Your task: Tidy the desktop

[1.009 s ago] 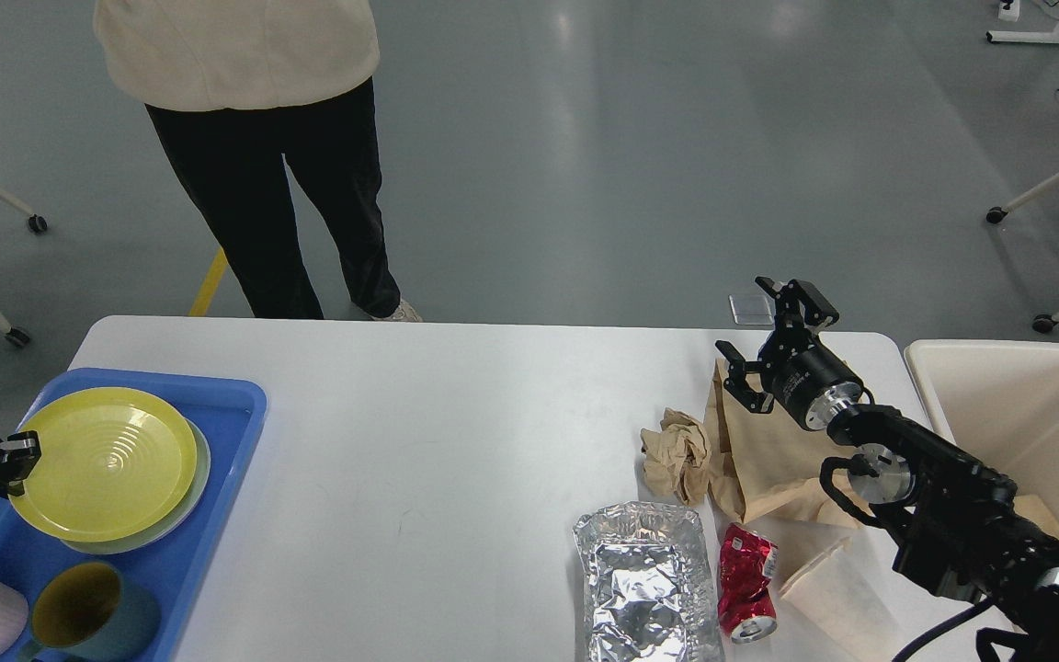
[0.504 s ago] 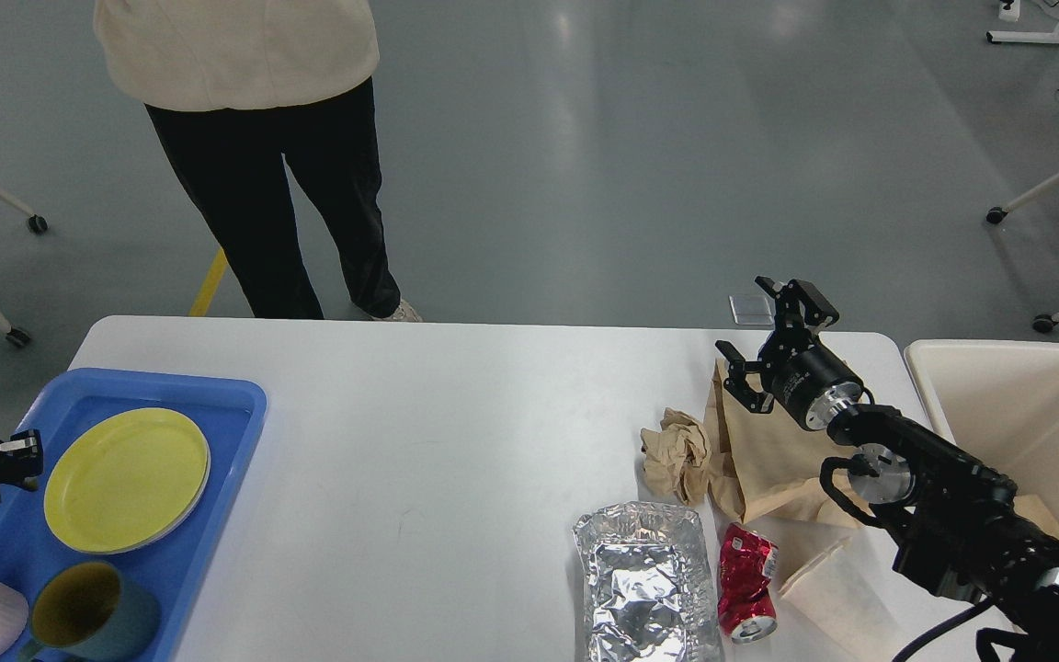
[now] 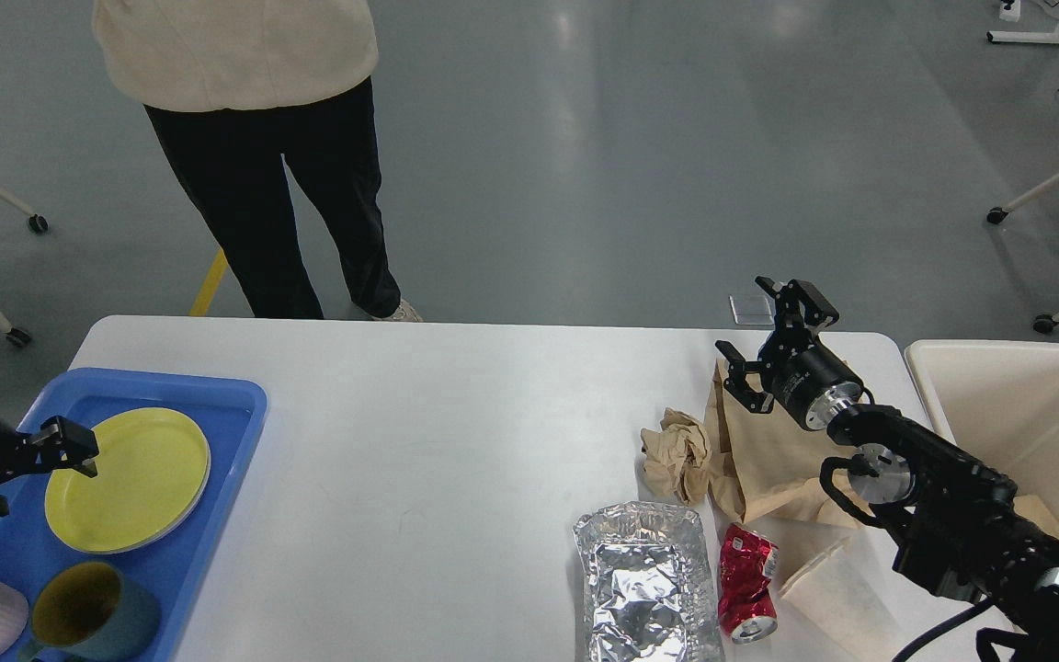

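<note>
Two heaps divide my table (image 3: 456,414): dishes on the left, rubbish on the right. My left claw (image 3: 65,450) hangs over the blue tray (image 3: 226,405) at the yellow plate's (image 3: 130,478) edge; spread and empty, I think, though it shows only partly. My right claw (image 3: 764,336) is spread wide above the brown paper bag (image 3: 759,450), holding nothing. Crumpled paper (image 3: 677,450), foil tray (image 3: 644,579) and crushed red can (image 3: 748,579) lie near the cream bin (image 3: 1017,405), handy for dropping in.
</note>
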